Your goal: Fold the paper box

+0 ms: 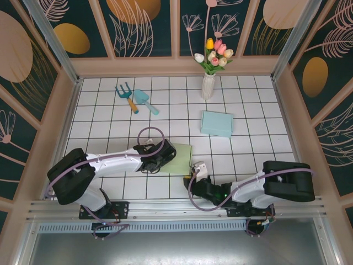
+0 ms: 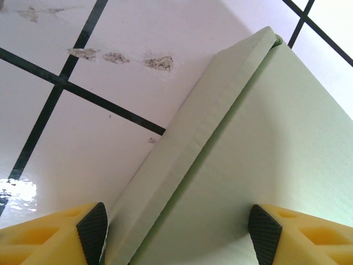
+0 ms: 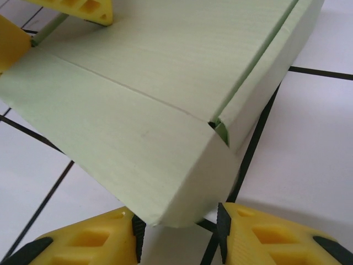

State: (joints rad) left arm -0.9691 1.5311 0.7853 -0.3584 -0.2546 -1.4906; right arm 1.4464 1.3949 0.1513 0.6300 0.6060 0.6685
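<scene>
Green box (image 1: 182, 158) sits low on the counter (image 1: 259, 110), near the near edge, right between the two arms. Left gripper (image 1: 165, 153) is down on the box's left side. From its wrist, the pads (image 2: 92, 232) stand wide apart, straddling the folded flap (image 2: 187, 143) along that edge, with nothing clamped. I'd say it's placed there to pin the box, or to press that flap flat.

Right gripper (image 1: 197, 172) comes in at the near right corner. Its wrist view shows the corner (image 3: 182, 215) poking between the fingers (image 3: 83, 245), jaws part open, a tighter gap than the left's. Whether the pads touch the card, I can't quite tell. Just above, a small tab (image 3: 222, 131) tucks into a slit where the side wall meets the top.

My read: the folding is well along and opening the right jaws at this corner comes next. Light card on glossy tile could slide, hence the anchor opposite.
</scene>
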